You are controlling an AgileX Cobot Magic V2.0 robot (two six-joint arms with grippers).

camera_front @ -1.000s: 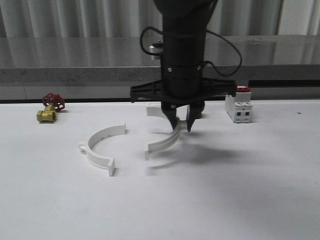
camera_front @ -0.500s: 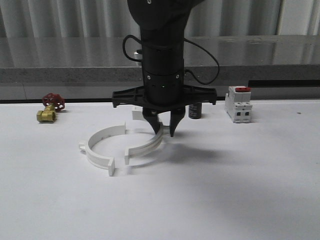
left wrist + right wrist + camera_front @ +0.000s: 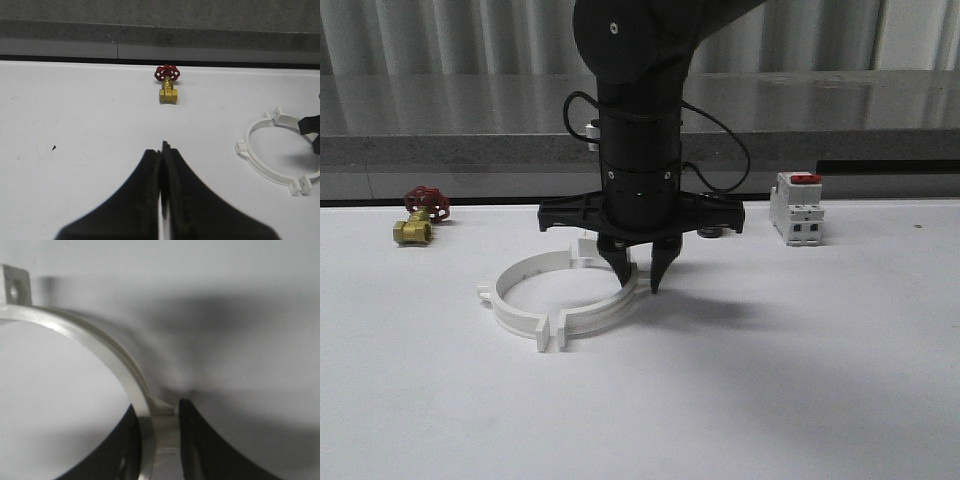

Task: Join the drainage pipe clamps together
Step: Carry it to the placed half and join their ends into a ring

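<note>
A white table (image 3: 800, 380) runs across the front view, with a grey counter behind it. At the far left stands a small brass valve with a red handwheel (image 3: 420, 216), well apart from the work. In the left wrist view the left gripper (image 3: 162, 170) hangs over bare table with its two black fingers pressed together and nothing between them; the valve lies ahead of it and the clamps off to one side.

Next comes the left white plastic half-ring clamp (image 3: 515, 300), lying flat with its open side facing right. Its small end tabs meet, or very nearly meet, the tabs of the right white plastic half-ring clamp (image 3: 610, 308), so the two make a wide ring. At the near joint the tabs (image 3: 552, 338) stand side by side; whether they are locked I cannot tell. The far joint is partly hidden behind the arm.

The right gripper (image 3: 636, 272) points straight down at the ring's right side. The right wrist view shows its fingers (image 3: 192, 440) narrowly apart and clamped across the band of the right half-ring. This arm is the nearer one by far. Any final push would go leftward, along the line joining the two halves.

Further right, behind, stands a white boxy breaker with a red switch (image 3: 796, 208), clear of that path.
</note>
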